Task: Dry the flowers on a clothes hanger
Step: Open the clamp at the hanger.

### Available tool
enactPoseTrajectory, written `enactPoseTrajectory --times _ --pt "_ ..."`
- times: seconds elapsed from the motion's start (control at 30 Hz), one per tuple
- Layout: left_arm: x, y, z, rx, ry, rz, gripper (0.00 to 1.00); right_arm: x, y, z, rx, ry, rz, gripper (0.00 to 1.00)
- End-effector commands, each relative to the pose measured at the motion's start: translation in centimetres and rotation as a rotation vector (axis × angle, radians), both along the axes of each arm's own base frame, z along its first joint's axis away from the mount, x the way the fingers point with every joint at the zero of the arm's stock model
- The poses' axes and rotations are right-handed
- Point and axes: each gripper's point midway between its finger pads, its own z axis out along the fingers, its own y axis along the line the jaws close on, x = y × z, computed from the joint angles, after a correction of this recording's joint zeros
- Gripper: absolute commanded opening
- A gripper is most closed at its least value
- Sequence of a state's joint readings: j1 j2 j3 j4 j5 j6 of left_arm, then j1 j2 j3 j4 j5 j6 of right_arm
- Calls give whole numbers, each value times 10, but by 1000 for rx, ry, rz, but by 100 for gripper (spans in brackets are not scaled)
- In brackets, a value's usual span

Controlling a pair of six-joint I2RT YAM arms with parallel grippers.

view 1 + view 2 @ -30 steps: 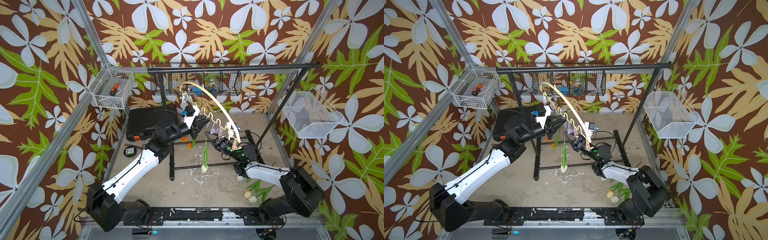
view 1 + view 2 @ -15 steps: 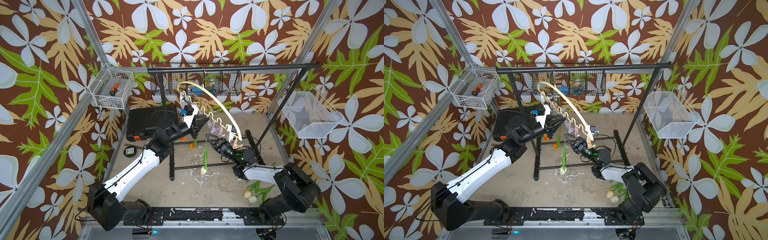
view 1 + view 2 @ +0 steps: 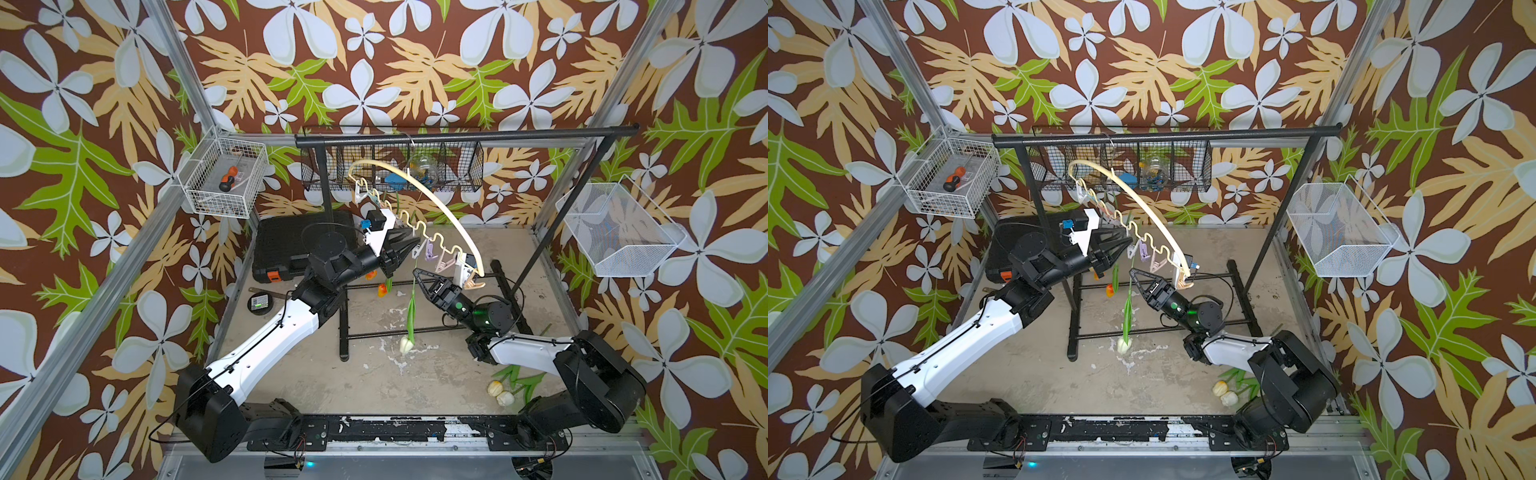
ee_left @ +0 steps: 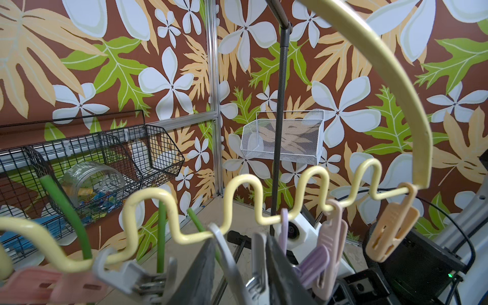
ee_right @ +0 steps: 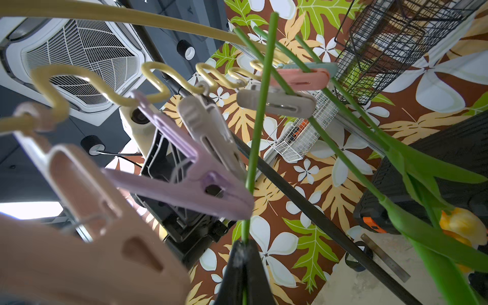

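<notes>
The clothes hanger (image 3: 432, 198) was hung from the black rail (image 3: 478, 134) at the back of the worktop (image 3: 374, 386). In both top views a white flower (image 3: 411, 316) was seen hanging head down under the hanger's wavy bar. Its long stem ran straight from 12 o'clock to 6 o'clock. An orange flower (image 3: 381, 289) was hung beside it, toward 9 o'clock.

The right tool (image 3: 416, 272) was squeezed shut on the white flower, just under the pegs. In the right wrist view the green stem (image 5: 257, 118) was pinched at the very tip of the tool. From there it was seen going up past a grey peg (image 5: 211, 132) and a purple peg (image 5: 184, 184).

The left tool (image 3: 409, 246) was held at the row of pegs, at about 11 o'clock from the right tool. In the left wrist view its fingers (image 4: 196, 272) were parted a little, and a pale peg (image 4: 227, 253) was seen between them. Nothing was lifted by it. Whether that peg was pressed, or had bitten on the stem, could not be told.

So the stem was nearest the right tool, and the peg nearest the left. It was judged that the stem should be let go only once a peg was shut on it. Two more flowers (image 3: 500, 392) were left lying on the worktop at about 5 o'clock from the right tool, close to the right arm's base. They were judged easier for that arm to reach.
</notes>
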State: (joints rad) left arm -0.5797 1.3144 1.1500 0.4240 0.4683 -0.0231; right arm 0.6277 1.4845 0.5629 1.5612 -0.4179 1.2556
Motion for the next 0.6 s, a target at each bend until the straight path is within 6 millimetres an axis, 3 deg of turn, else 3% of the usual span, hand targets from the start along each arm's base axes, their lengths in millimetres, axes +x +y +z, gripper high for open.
enactPoseTrajectory --times 0.0,0.3,0.57 --pt "-1 3 -2 19 -21 17 44 0 -1 3 -23 -24 -25 0" --pt "6 8 -10 92 -12 82 61 1 -2 7 -59 -44 -61 0" --pt "15 9 -18 130 -5 144 62 2 0 8 -77 -50 -65 0"
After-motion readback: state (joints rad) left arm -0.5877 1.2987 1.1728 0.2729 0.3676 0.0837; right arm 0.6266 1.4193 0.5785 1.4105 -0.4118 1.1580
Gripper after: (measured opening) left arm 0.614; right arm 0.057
